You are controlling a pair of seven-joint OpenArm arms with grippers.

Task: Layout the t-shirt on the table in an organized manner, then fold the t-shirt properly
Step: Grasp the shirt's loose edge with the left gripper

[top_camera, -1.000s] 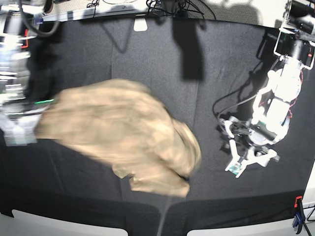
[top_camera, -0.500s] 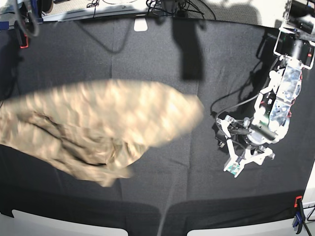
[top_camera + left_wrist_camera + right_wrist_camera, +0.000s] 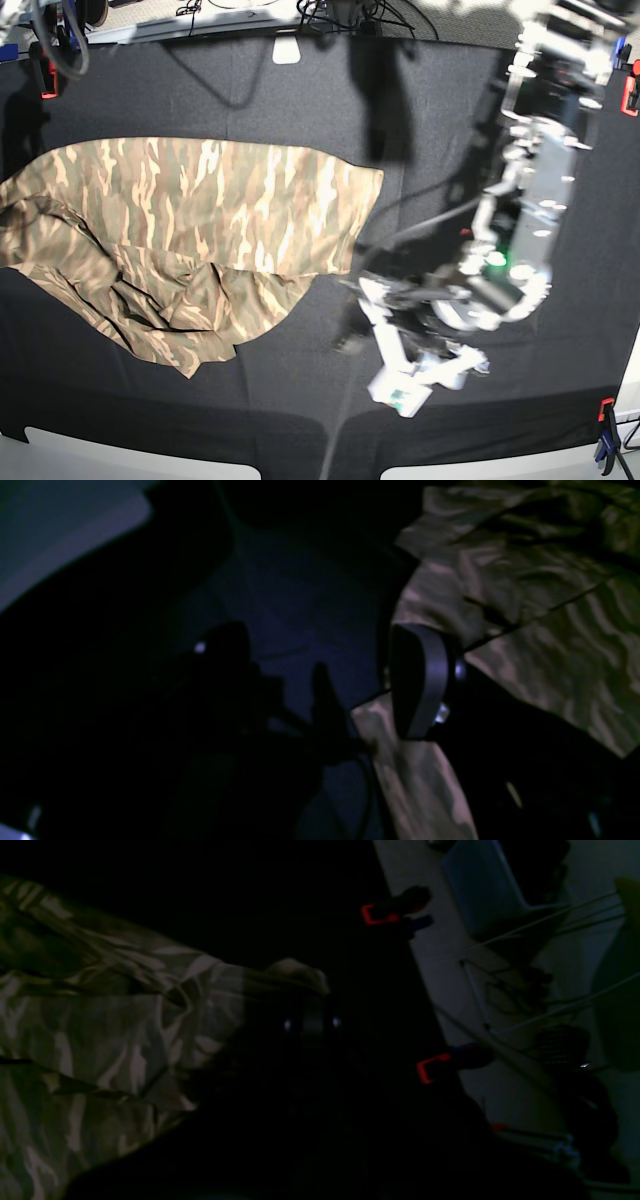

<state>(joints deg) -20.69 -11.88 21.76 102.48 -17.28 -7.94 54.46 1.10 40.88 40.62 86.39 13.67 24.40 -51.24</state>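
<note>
The camouflage t-shirt [image 3: 200,230] lies spread over the left half of the black table [image 3: 250,90], rumpled along its lower edge, and runs past the base view's left border. The right wrist view shows the t-shirt [image 3: 100,1015] drawn to a point at my right gripper [image 3: 310,1005], which is shut on that cloth tip. My left gripper [image 3: 385,350], blurred, hovers open just right of the shirt's lower right edge. Seen from the left wrist, one finger [image 3: 420,680] stands over the t-shirt [image 3: 550,630]; nothing sits between the jaws.
Red clamps [image 3: 45,80] [image 3: 630,95] [image 3: 605,410] hold the cloth at the table's edges, and two more [image 3: 375,915] [image 3: 430,1067] show in the right wrist view beside chairs on the floor. A small white piece [image 3: 286,48] sits at the far edge.
The t-shirt was flung leftward and has settled spread flat. My left arm has swung up and left toward the shirt's right edge. The right arm has left the base view.
</note>
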